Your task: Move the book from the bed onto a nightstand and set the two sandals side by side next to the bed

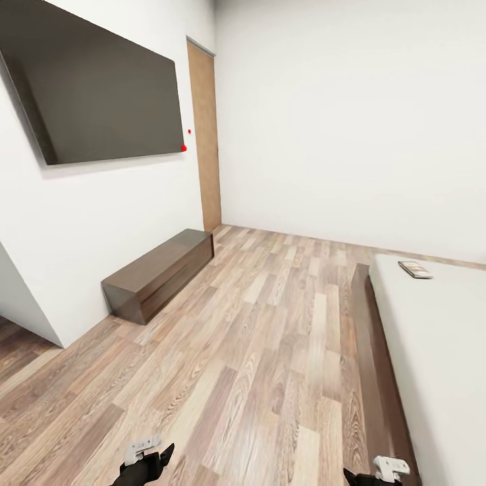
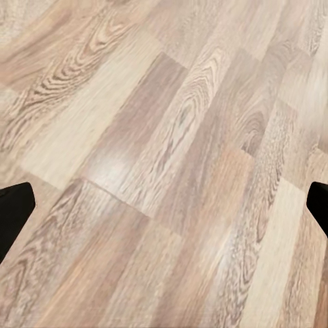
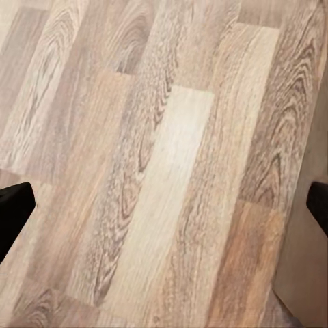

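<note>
Head view: bedroom with white walls and a wood-plank floor [image 1: 270,351]. The bed [image 1: 439,351] runs along the right side, off-white mattress on a dark brown frame. The book [image 1: 415,269] lies flat on the mattress near its far corner, close to the edge that faces the open floor. A large dark wall screen [image 1: 101,81] hangs on the left wall, with a low dark brown dresser [image 1: 158,273] on the floor beneath it and a brown wooden door [image 1: 206,135] beyond. The left gripper [image 1: 145,459] and the right gripper [image 1: 378,472] sit at the bottom edge of the picture, low over the floor, the right one just beside the bed frame. The book is well apart from both, far ahead of the right gripper and up on the mattress.

Left wrist view: floor planks below; dark fingertips [image 2: 15,212] at both side edges of the picture, so the jaws stand wide apart with nothing between them.

Right wrist view: floor planks again; dark fingertips [image 3: 14,212] at both side edges, jaws wide apart, nothing held.
</note>
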